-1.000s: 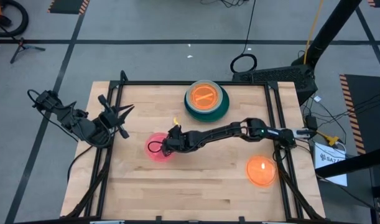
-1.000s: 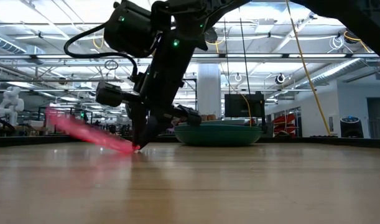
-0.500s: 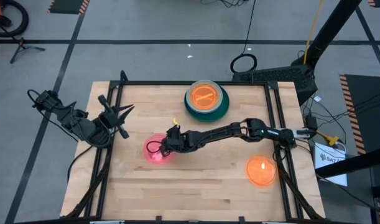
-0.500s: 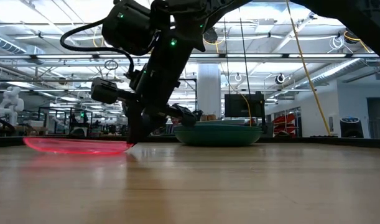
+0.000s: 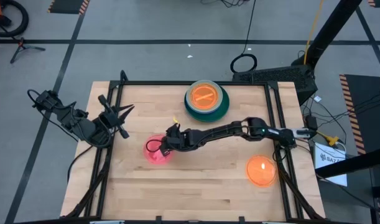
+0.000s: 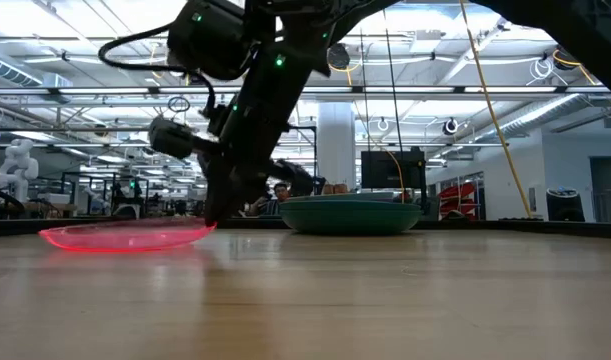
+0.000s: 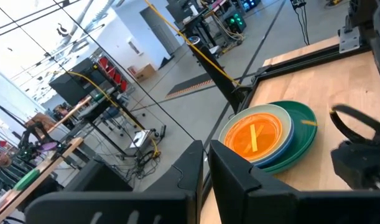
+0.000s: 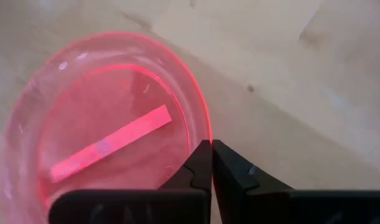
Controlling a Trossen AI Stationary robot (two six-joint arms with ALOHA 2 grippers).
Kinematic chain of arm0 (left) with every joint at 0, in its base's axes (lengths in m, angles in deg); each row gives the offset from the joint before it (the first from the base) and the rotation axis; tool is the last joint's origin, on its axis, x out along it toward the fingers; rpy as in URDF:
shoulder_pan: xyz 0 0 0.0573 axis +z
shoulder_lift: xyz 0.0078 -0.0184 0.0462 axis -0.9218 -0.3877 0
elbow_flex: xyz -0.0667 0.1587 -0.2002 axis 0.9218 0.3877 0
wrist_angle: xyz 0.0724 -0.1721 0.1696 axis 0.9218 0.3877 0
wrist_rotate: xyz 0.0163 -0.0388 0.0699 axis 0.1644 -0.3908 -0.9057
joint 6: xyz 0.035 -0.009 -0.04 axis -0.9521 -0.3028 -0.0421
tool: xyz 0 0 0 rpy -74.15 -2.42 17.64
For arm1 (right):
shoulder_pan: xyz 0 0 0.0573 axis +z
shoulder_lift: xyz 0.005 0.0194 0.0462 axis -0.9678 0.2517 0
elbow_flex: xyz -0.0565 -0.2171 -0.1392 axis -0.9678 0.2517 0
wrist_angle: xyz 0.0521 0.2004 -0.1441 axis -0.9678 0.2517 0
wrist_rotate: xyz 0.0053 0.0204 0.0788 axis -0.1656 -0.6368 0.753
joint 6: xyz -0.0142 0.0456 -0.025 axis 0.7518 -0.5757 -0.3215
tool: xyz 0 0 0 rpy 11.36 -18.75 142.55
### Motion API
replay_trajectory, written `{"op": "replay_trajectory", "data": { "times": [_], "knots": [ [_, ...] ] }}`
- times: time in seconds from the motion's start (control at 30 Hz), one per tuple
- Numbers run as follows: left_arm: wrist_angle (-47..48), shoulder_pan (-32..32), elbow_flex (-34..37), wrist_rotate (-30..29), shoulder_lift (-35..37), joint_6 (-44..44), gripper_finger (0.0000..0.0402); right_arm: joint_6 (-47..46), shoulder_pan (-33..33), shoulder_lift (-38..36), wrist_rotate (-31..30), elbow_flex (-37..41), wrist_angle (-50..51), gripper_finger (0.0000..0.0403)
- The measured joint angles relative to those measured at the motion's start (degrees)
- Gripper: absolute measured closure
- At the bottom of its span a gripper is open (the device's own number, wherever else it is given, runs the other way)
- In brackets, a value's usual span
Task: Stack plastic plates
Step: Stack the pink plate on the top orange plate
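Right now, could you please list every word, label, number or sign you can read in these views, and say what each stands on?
No text reads clearly in any view.
White label on the floor right of the table: dark print, too small to read.
Pink plate: a plain strip inside, no lettering.
Orange plate on the stack: a plain strip, no lettering.

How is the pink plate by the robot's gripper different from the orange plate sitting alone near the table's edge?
The pink plate is translucent pink; the lone orange plate is translucent orange. The pink plate has the right gripper shut at its rim; the orange plate has no gripper near it. The pink plate lies toward the left arm's side, the orange plate at the right arm's side. Both are small, round and flat on the wooden table.
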Motion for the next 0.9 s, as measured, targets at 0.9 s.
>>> {"op": "replay_trajectory", "data": {
  "times": [0.9],
  "knots": [
    [0.02, 0.00, 0.00, 0.00, -0.04, 0.59, 0.0366, 9.03, -2.53, -12.46, -3.53, 0.00, 14.89, 0.0403]
  ]
}}
